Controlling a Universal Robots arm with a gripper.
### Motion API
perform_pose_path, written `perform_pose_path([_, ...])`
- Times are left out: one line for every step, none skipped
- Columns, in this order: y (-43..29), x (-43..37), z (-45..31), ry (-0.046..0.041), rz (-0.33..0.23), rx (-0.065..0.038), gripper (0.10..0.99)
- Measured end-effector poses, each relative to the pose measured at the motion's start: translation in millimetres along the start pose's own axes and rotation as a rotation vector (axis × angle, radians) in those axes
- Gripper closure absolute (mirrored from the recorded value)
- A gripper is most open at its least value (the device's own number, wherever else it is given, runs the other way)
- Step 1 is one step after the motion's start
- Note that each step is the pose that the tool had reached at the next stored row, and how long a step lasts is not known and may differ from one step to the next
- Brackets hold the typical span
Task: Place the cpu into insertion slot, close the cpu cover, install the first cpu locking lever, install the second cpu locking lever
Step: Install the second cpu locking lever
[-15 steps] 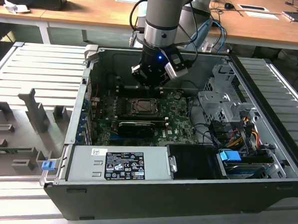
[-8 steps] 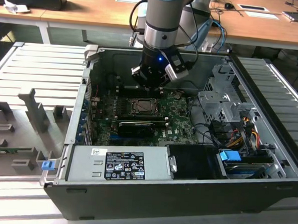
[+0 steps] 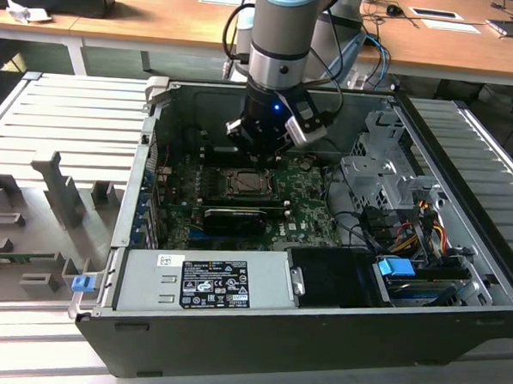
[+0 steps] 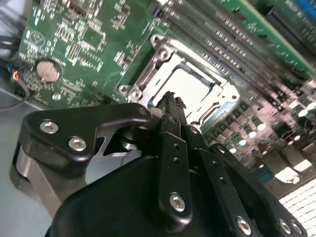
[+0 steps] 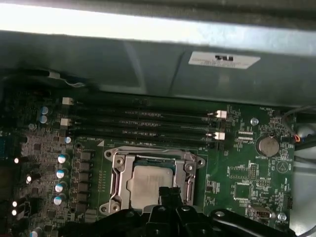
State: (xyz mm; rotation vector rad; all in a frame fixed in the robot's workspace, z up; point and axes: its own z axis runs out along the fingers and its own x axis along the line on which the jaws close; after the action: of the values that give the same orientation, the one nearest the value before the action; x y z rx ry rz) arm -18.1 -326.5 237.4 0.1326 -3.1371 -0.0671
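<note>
The gripper [image 4: 170,98] has its fingers pressed together, holding nothing, tips just above the near edge of the cover [image 5: 118,170]. The cover lies flat around the chip [image 5: 148,182]. The gripper body hides the socket's near side; memory slots [image 5: 148,123] crowd the far side.

No wording can be read with certainty. The grey power-supply box [image 3: 260,282] carries a black label [image 3: 213,284] with white print and symbols on its top face, and a small white sticker [image 3: 171,261] near that face's corner at the exterior view's left. In the first wrist view a white label [image 5: 224,59] with dark print sits on the case wall [image 5: 148,69]. The green motherboard [image 5: 237,168] bears fine white markings in both wrist views.
</note>
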Motion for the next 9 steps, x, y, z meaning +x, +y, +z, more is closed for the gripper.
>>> perform_pose_path([-2.2, 0.2, -0.1, 0.0000, 0.000, 0.000, 0.980])
perform_pose_path([-4.8, 0.4, -0.2, -0.0001, 0.000, 0.000, 0.980])
perform_pose_path([-6.9, 0.5, -0.3, 0.0000, 0.000, 0.000, 0.980])
perform_pose_path([-10.4, 0.9, -0.5, 0.0000, 0.000, 0.000, 0.980])
perform_pose_path([-12.4, 1.0, -0.5, 0.0001, 0.000, 0.000, 0.980])
perform_pose_path([-16.9, 1.4, -0.7, 0.0007, 0.000, 0.000, 0.980])
perform_pose_path([-19.9, 1.5, -0.7, 0.0016, 0.000, 0.000, 0.980])
perform_pose_path([-22.2, 1.6, -0.8, 0.0024, 0.000, 0.000, 0.980])
perform_pose_path([-25.3, 1.7, -0.8, 0.0040, 0.000, 0.000, 0.980])
